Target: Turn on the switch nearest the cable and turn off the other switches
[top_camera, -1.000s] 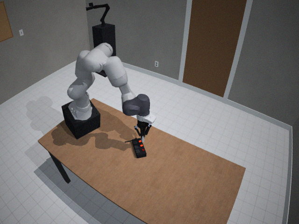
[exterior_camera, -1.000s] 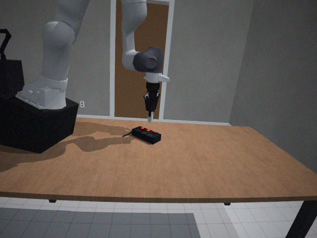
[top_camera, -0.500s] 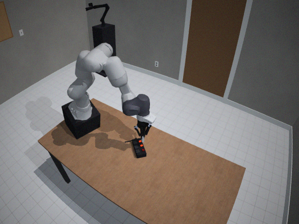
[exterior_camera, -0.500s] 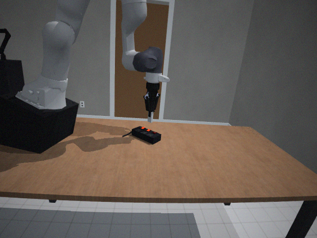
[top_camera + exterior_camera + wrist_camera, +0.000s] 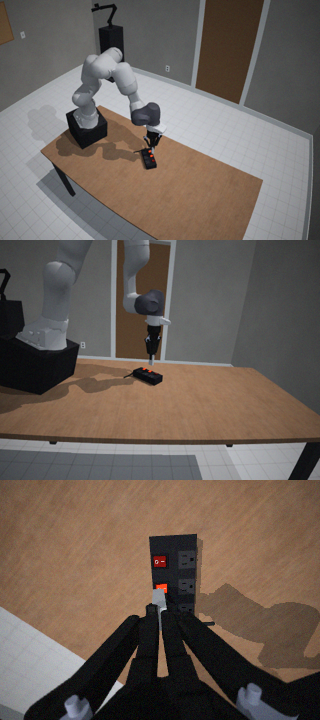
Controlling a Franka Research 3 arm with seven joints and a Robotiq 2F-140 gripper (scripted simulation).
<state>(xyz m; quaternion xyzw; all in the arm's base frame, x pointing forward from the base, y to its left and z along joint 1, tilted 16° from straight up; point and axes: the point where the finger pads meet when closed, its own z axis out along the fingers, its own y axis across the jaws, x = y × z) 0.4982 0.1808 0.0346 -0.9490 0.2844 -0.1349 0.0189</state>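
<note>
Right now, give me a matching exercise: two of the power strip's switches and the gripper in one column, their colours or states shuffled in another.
1. switch farthest from the cable
2. middle switch
3. gripper

A. glowing bright orange
B. shut, holding nothing
C. dark red

Pairs: 1-C, 2-A, 3-B.

In wrist view we lose the strip's [image 5: 172, 575] cable end and nearest switch behind the closed hand [image 5: 158, 602]. Farthest switch's markings readable. In exterior view the arm [image 5: 134, 271] is cut off by top edge.
</note>
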